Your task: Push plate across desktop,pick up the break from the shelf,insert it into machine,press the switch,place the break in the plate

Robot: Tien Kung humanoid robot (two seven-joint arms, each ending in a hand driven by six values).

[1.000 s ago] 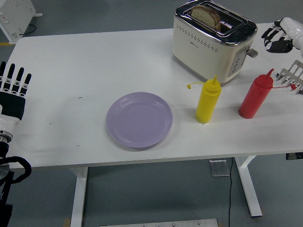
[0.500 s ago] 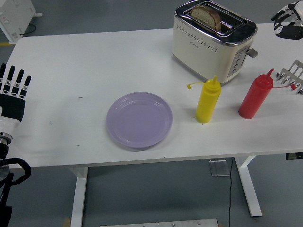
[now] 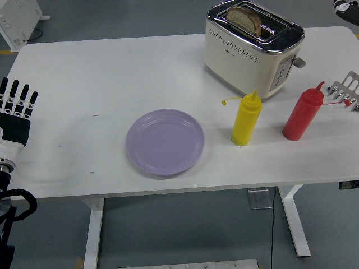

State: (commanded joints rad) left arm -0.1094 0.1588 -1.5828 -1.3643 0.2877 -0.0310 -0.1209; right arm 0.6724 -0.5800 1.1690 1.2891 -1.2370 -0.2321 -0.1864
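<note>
Since the earlier frames the right hand (image 3: 346, 4) has climbed away from beside the toaster (image 3: 253, 47) and now shows only as a sliver beyond the toaster's right end; whether its fingers are spread or curled cannot be told. Left hand (image 3: 15, 109) rests far to the toaster's left, fingers straight and relaxed, holding nothing. Bread slice (image 3: 244, 18) stands upright in the toaster's slot, its crust projecting above the rim. Purple plate (image 3: 165, 142) lies in front of the toaster and to its left; yellow bottle (image 3: 246, 119) and red bottle (image 3: 303, 114) stand in front of the toaster, wire rack (image 3: 346, 89) off its right end. Bread is judged light, soft and crumbly; pinch the projecting crust gently by both faces.
</note>
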